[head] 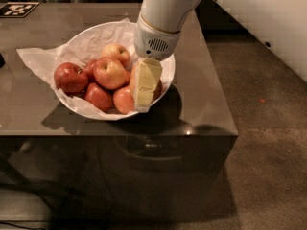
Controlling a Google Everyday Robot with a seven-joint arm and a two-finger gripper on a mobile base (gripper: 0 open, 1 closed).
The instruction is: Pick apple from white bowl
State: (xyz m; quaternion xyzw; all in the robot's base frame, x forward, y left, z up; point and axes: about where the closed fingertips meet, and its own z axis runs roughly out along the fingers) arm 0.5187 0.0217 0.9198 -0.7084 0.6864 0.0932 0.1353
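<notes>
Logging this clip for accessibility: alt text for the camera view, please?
The robot's gripper reaches down into the right side of a white bowl, lined with crumpled paper and full of red and yellow apples, on a dark glossy table.

hand [144, 99] | in white bowl [171, 73] | right side, among apples [109, 73]
</notes>
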